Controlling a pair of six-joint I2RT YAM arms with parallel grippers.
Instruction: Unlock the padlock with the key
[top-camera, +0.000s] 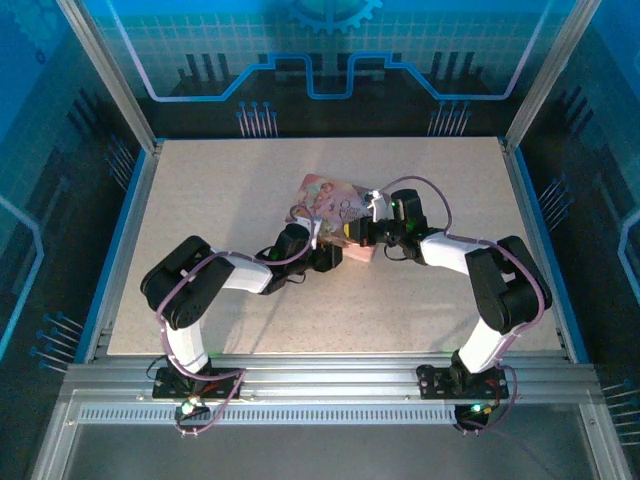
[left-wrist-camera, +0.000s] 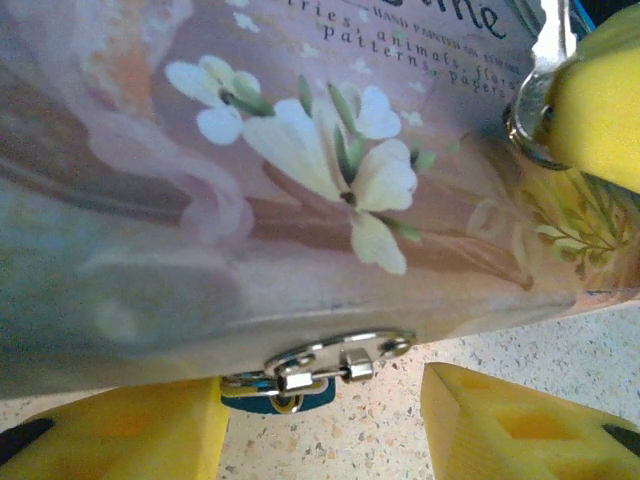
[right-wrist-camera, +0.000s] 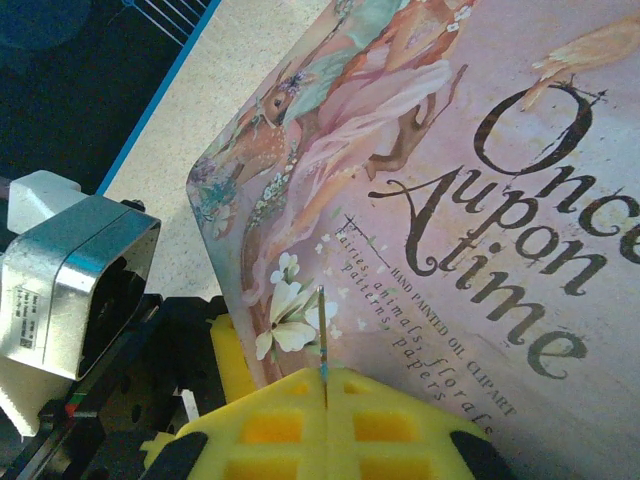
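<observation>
- L arm base sat at the near edge of the table (top-camera: 250, 310), left of centre. The arm reached in toward mid-table.
- R arm base sat at the near edge too, right of centre. That arm bent in from the right side.
- Left gripper (left-wrist-camera: 325, 410) was part open, holding nothing. Its yellow fingers (left-wrist-camera: 110, 440) sat low by the table top, just in front of the pink box (top-camera: 335, 198).
- The padlock (left-wrist-camera: 283, 397) was a small bluish piece hanging under a silver hasp (left-wrist-camera: 340, 362) at the bottom edge of the box's near wall. It sat between the L fingers, closer to one of them. Couldn't tell if it touched that finger.
- Right gripper (right-wrist-camera: 326, 385) had its yellow pads pressed tight together on the key (right-wrist-camera: 321, 330). The key was a thin metal sliver seen edge-on, poking out over the box lid near the printed white flowers.
- In the L wrist view, a metal ring (left-wrist-camera: 530, 125) hung beside a R pad, over the box lid.
- The box lay approx mid-table, a bit toward the far edge, lid up, with both grippers meeting at its near side.
</observation>
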